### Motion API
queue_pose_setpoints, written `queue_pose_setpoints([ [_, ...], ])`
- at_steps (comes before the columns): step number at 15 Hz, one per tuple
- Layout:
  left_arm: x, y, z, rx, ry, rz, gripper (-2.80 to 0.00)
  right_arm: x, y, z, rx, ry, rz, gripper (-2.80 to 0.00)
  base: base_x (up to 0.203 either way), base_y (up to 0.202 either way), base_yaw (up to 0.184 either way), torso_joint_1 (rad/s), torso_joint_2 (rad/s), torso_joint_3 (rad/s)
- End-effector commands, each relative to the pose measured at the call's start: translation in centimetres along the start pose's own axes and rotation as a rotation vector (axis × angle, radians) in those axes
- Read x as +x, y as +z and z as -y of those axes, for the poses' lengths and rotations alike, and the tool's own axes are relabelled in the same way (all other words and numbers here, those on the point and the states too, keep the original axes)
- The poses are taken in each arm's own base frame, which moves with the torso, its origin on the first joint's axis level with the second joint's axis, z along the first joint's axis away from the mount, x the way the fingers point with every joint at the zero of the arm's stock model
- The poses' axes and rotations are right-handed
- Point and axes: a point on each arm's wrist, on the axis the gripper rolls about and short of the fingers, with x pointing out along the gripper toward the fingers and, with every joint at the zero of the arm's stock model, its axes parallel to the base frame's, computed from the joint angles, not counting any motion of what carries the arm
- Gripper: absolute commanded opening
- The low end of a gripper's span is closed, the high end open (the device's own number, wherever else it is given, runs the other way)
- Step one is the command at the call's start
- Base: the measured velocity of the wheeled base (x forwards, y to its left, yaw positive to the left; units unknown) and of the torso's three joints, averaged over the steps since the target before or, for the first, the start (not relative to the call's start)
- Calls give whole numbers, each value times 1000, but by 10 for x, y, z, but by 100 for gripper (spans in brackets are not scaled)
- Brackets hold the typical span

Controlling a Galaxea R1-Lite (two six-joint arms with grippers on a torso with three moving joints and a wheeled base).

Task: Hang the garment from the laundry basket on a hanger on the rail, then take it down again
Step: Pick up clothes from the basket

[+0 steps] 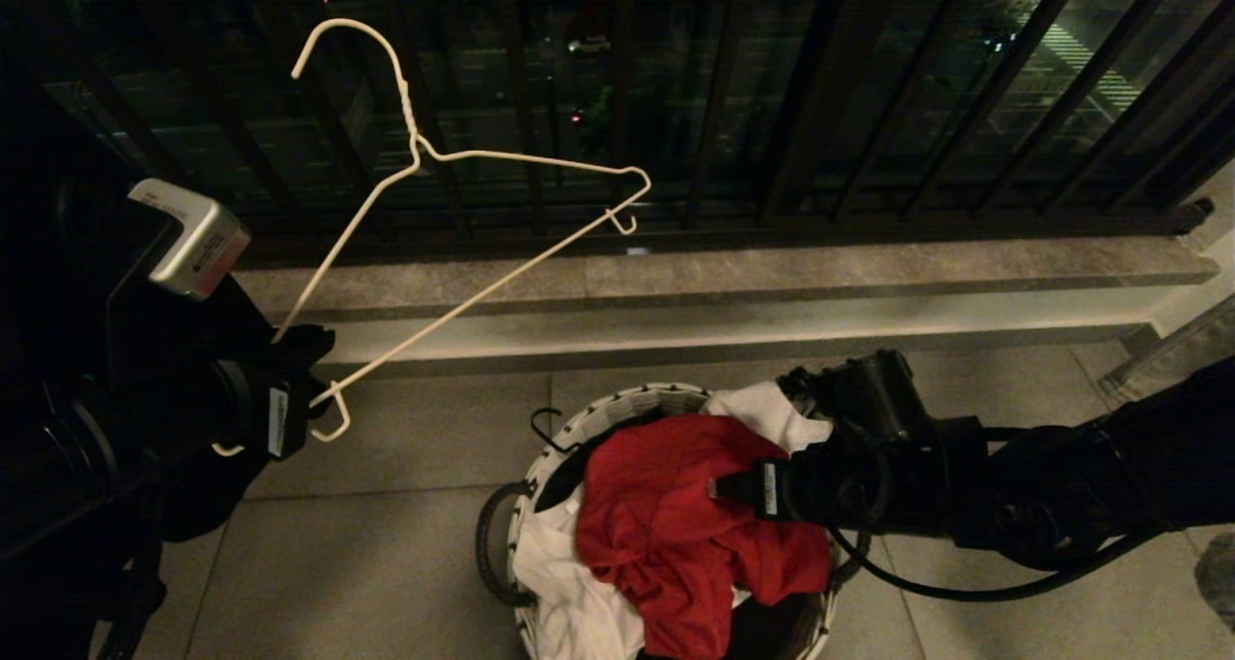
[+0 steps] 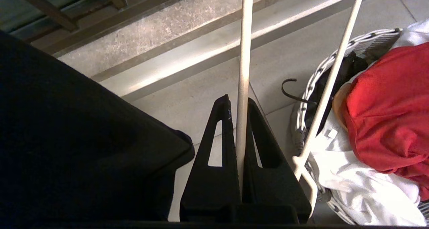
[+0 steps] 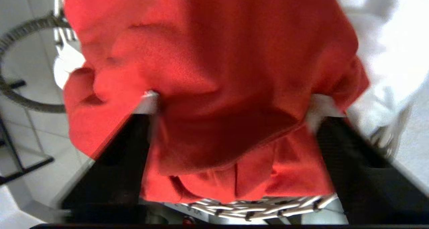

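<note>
Clearly the right gripper [image 3: 231, 108] stands wide open over the basket [image 1: 617, 411], its two fingers [image 3: 114, 162] spread to either side of a hump of the red shirt [image 1: 675, 525] with the tips pressing into the cloth; nothing is clamped yet. In the head view it reaches in from the right and lies across the top of the heap.

The shirt sits crumpled on top of the pile, with a white garment [image 1: 569, 583] under and beside it and some dark cloth toward the rim. It looks light, soft and limp, so it should give under the fingers, bunch up and trail when lifted, and it may drag the white garment along if both get pinched. A raised fold of red alone, near the crest of the heap, seems the safest place to close on. The collar would serve better for threading onto a hanger, but I cannot make out collar, label or print in this tangle.

Off to the left, well apart from the basket, the left gripper [image 2: 242, 101] is closed tight on one wire of the white hanger [image 1: 463, 255], near a lower corner, holding it up tilted with its hook toward the dark railing [image 1: 772, 110]. That wire is thin, stiff and smooth, likely to swivel in a pinch if the shirt's weight pulls on one shoulder.
</note>
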Motion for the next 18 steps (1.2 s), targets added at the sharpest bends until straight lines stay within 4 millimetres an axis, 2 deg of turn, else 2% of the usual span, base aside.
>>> queue_pose_setpoints([
  [1, 1, 0, 0, 2, 0, 1, -280, 4, -1, 1, 2, -3, -9, -280, 0, 0, 0, 0, 0, 0],
  [5, 2, -1, 1, 3, -1, -8, -280, -19, -3, 0, -7, -9, 28, -280, 0, 0, 0, 0, 0, 0],
  [11, 0, -1, 0, 24, 22, -10, -280, -56, -25, -3, -56, -12, -48, -280, 0, 0, 0, 0, 0, 0],
  [14, 1, -2, 0, 25, 21, -15, -280, -58, -31, -3, -68, -16, -76, -280, 0, 0, 0, 0, 0, 0],
  [18, 2, -3, 1, 27, 21, -21, -280, -58, -55, -1, -185, -50, -243, -280, 0, 0, 0, 0, 0, 0],
])
